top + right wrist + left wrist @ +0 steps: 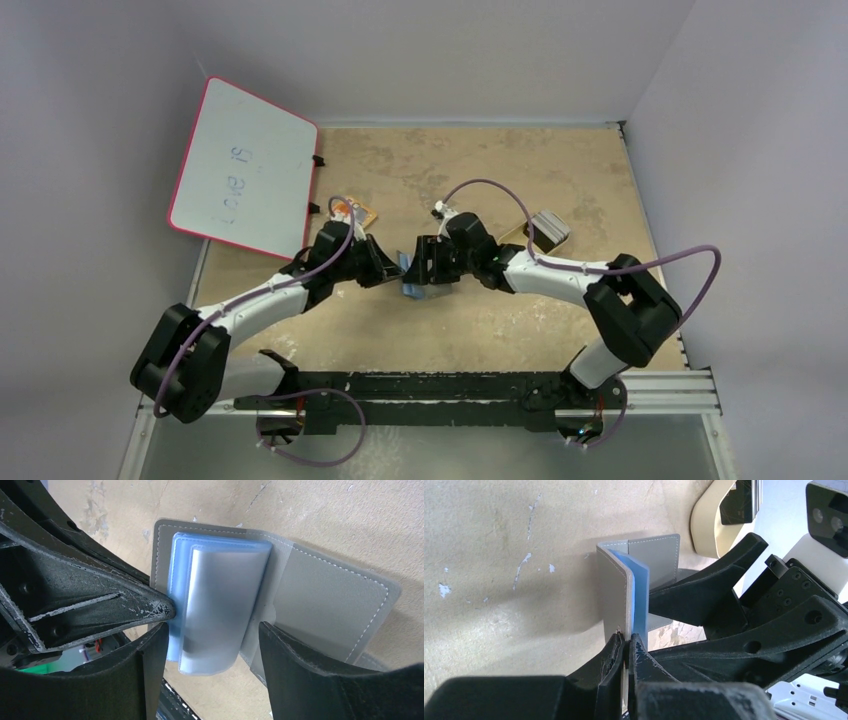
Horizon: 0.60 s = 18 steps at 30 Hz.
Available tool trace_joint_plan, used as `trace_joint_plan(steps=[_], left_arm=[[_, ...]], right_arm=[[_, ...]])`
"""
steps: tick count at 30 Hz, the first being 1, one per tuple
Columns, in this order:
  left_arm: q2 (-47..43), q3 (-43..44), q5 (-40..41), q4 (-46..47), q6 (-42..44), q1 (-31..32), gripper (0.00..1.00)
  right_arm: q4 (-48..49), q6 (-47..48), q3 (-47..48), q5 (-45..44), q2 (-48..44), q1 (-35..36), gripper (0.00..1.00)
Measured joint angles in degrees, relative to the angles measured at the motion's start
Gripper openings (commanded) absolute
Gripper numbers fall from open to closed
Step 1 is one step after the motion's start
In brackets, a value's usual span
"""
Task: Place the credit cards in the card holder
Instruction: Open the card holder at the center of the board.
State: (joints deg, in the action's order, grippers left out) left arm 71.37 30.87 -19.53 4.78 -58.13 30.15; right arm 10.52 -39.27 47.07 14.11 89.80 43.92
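Holding card holder (330, 595) open

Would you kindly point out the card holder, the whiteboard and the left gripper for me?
card holder (330, 605): right wrist view, on its grey stitched flap.
whiteboard (270, 160): top view, on its white face.
left gripper (625, 644): left wrist view, between its fingertips, pinched on the holder's edge.

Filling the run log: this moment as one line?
left gripper: shut on card holder | right gripper: open, astride blue pockets | card holder: unfolded
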Motion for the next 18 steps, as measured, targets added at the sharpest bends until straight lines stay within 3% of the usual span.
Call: trace_joint_plan(steps=[12, 18], left_arm=[[2.49, 0.0, 1.86, -2.89, 3.3, 0.15, 0.0], [3.21, -0.02, 2.01, -2.97, 4.31, 0.15, 0.0]], right_arm=[[-9.7, 0.31, 1.2, -7.93, -0.42, 0.31, 0.65], [-12.79, 0.57, 1.11, -10.67, -0.42, 0.28, 0.58]])
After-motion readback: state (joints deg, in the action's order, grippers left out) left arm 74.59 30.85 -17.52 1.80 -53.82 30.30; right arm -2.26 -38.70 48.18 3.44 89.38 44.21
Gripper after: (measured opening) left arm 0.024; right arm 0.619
